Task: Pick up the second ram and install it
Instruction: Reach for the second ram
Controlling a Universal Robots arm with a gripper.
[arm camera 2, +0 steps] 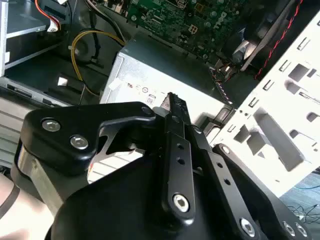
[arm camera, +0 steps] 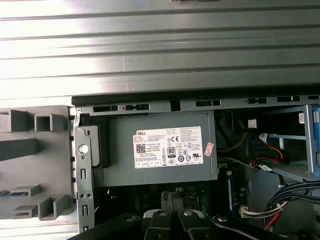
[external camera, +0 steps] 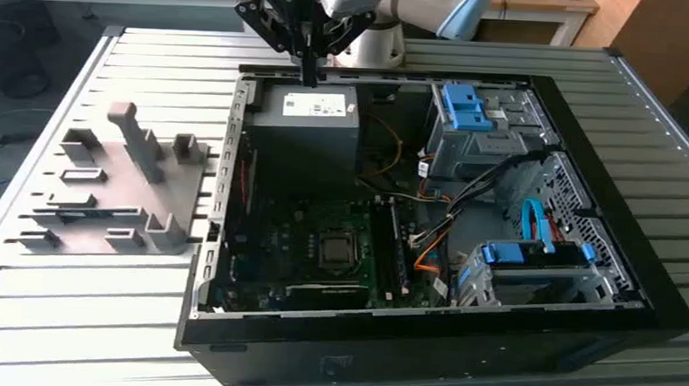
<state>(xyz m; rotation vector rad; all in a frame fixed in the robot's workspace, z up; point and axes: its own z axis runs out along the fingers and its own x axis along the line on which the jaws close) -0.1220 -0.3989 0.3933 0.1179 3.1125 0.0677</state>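
Second ram (arm camera: 14,192) — as far as you can make out, it is the blue-green strip lying in a slot of the grey fixture (external camera: 124,192). That fixture sits on the worktop (external camera: 83,321) just beside the open computer case (external camera: 637,284), on the exterior view's left. Little of the strip shows, so treat that reading as likely, not certain. The pincer (external camera: 311,76) hangs well apart from it, above the power supply (external camera: 307,122) at the far wall of the case. In the second wrist view its fingers (arm camera 2: 176,130) look brought together, with nothing visible between them.

Judge the stick as very light and stiff, but thin and fragile — most likely a bare board with small chips on its faces and contacts along one long edge. It should not sag, yet it could crack or tilt if squeezed unevenly. You do best to take it across its thickness, on the flat faces near the middle of its length, clear of the contact edge. The faces are probably smooth, so expect it to slip or rotate if the hold is off-centre.
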